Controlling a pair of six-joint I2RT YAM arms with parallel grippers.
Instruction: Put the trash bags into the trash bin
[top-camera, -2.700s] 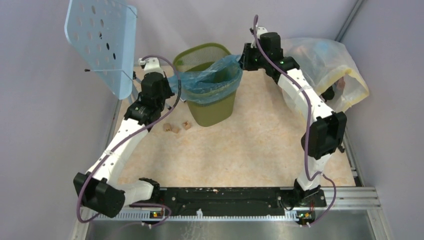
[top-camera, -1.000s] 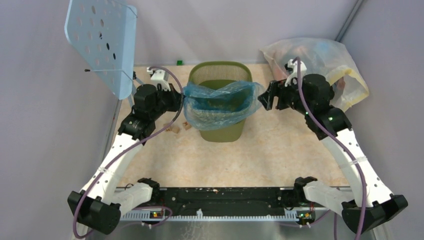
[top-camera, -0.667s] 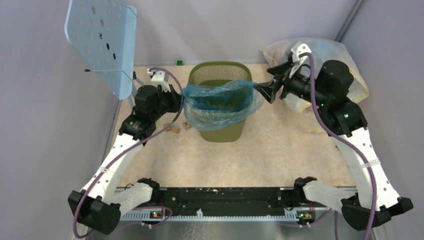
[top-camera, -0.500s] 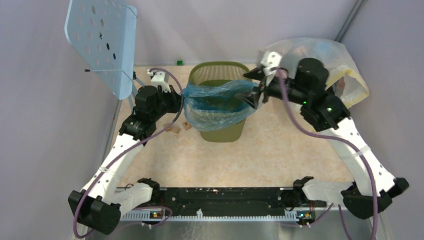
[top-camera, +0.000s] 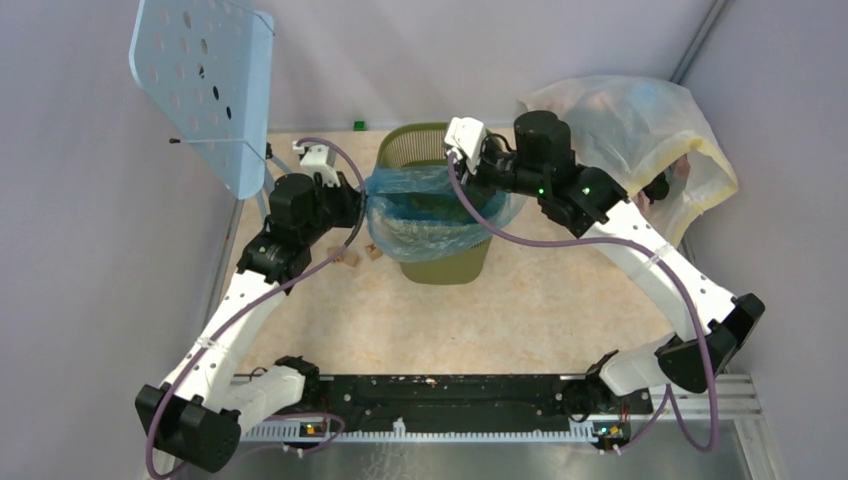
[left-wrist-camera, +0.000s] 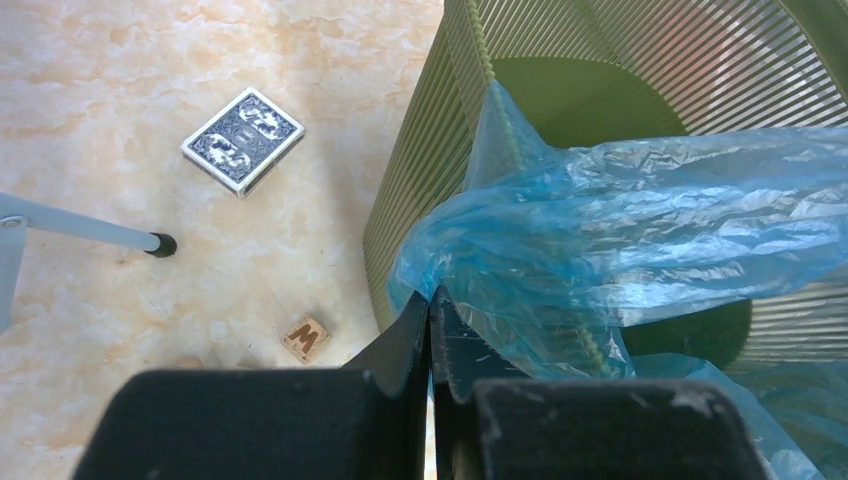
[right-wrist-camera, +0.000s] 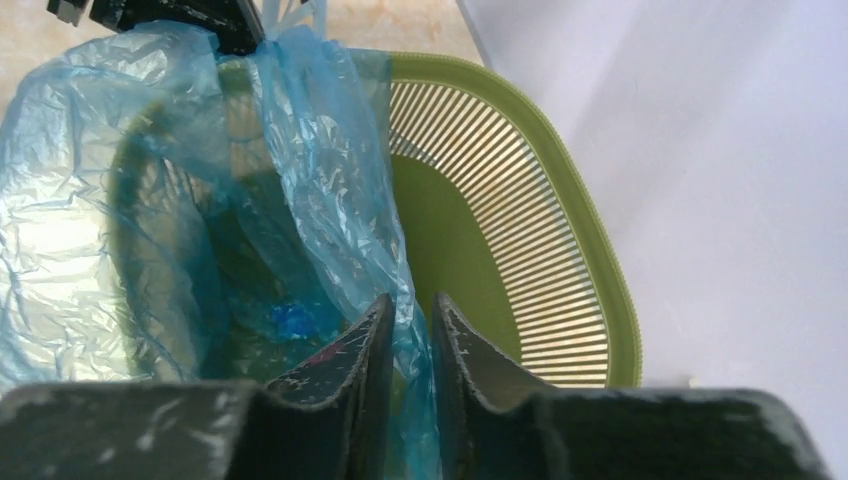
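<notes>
Two pincers clamp the thin translucent light-blue plastic trash bag (top-camera: 425, 225): the left pincer (left-wrist-camera: 431, 296) is closed on its left edge and the right pincer (right-wrist-camera: 412, 302) nips a fold above the olive-green mesh-sided plastic trash bin (top-camera: 445, 262). The bag drapes over the bin's rim, at the far edge of the beige surface (top-camera: 500, 320).

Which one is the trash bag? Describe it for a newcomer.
Find the olive-green mesh bin at the far middle of the table. The trash bag is the thin, crinkly light-blue film draped over its mouth, pinched by the left fingers. The stuffed bag far right is yellowish-clear.
</notes>
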